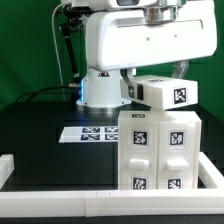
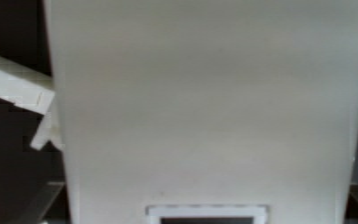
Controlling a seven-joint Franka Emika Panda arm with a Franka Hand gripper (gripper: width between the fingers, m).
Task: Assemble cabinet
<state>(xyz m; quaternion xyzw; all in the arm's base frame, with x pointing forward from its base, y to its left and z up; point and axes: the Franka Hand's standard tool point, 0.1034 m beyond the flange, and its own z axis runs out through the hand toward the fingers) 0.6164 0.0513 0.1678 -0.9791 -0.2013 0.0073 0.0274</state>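
Here we are, and the cabinet stands upright on the black tabletop, over toward the exterior view's right and close to the near edge. It faces the camera, with panelled fronts, and black-and-white tags show on the upper and lower panels. Just in front of it, a white rail runs along the near side of the tabletop.

Up top, a white block with a single tag on its near face sits above the cabinet. It is skewed but does not jut out past the cabinet's top toward the exterior view's right. Whether it rests fully on the cabinet or is held just off it, I cannot tell.

The arm looms right over that block, its big white link filling the upper part of the scene. The claw shows beneath that link, on either side of the block, closed on it and holding it.

Farther back, the marker board lies flat on the tabletop, to the exterior view's left of the cabinet and close to its far corner.

In the wrist view, a broad white face nearly fills the frame, very close, with part of a dark printed tag at its edge. The fingers show at the bottom corners, and which part that face belongs to is unclear.
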